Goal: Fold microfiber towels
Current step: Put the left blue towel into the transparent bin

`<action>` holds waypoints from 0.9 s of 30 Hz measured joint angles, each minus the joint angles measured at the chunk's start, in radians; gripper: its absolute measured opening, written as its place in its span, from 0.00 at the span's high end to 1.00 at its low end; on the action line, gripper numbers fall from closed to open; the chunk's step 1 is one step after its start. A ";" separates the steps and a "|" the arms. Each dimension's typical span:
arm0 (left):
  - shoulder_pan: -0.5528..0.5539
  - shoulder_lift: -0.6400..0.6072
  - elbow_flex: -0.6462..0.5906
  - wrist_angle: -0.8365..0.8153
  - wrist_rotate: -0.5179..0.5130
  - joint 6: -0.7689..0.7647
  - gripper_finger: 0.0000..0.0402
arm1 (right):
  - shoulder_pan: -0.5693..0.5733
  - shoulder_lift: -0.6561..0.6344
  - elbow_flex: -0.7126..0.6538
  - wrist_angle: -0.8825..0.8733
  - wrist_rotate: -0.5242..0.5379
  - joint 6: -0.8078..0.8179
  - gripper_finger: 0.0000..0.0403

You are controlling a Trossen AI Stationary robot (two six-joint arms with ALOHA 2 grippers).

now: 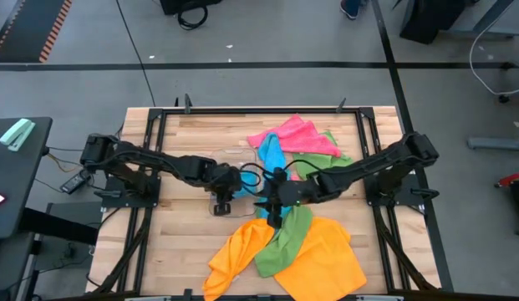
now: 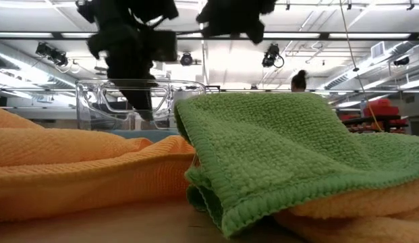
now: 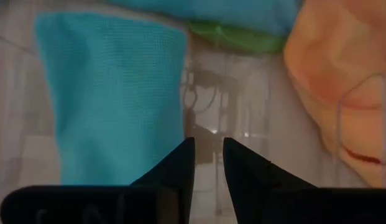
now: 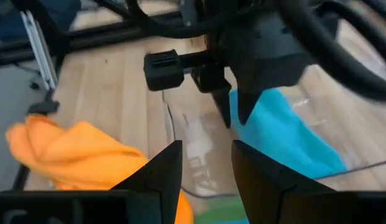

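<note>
Barely started: my left tool (image 3: pixel 208 163), slightly parted, empty, hovers over the blue towel (image 3: pixel 112 99) in the tray (image 4: pixel 199 149). My right tool (image 4: pixel 205 163) is open, empty. Orange (image 1: pixel 326 255), green (image 1: pixel 286 238), pink (image 1: pixel 297 138) towels lie unfolded.

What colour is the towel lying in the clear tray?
Sky blue towel, clearest in the left wrist view.

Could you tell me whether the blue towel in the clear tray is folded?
Folded: the blue towel lies as a neat rectangle inside the clear tray.

Lab: concrete floor (image 1: pixel 267 33), ceiling lights (image 2: pixel 187 59)
</note>
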 joint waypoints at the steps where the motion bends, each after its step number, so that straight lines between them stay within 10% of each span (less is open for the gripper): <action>1: 0.005 0.006 -0.007 0.016 0.001 -0.005 0.77 | -0.005 0.011 -0.002 -0.001 -0.015 -0.001 0.64; 27: -0.005 0.068 -0.042 0.211 0.048 -0.054 0.77 | -0.003 0.106 -0.103 0.192 -0.016 -0.098 0.64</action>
